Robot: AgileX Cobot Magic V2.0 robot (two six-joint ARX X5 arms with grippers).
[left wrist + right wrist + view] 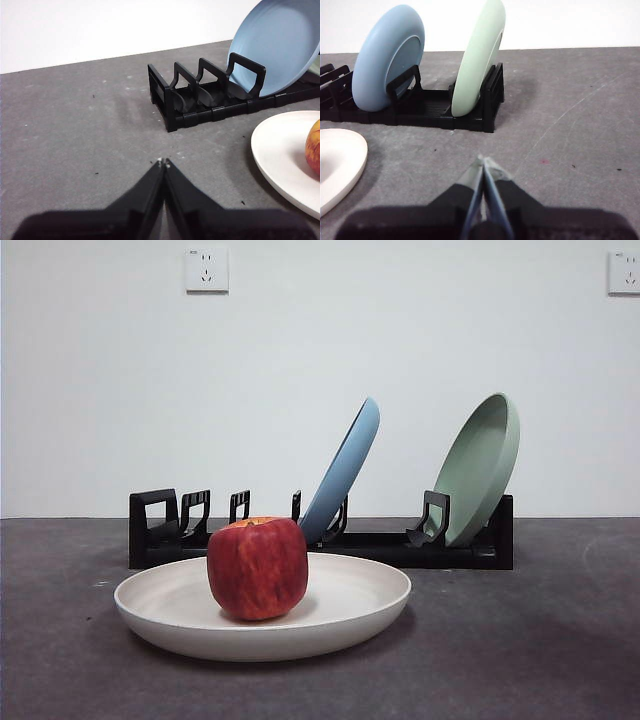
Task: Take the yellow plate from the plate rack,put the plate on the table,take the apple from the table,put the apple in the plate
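Observation:
The cream yellow plate (340, 605) lies flat on the table (540, 640) in front of the plate rack (330, 540). The red apple (257, 568) stands upright inside it, near the plate's middle. In the left wrist view, part of the yellow plate (280, 150) and an edge of the apple (314, 150) show beside my left gripper (163, 162), which is shut and empty above bare table. My right gripper (484, 161) is shut and empty too, hovering over the table near the rack's (445, 112) end; the yellow plate's rim (342, 160) shows off to one side.
A light blue plate (345, 468) and a pale green plate (482, 465) lean in the rack's slots. Several slots at the rack's left end (200, 95) hold nothing. Neither arm shows in the front view.

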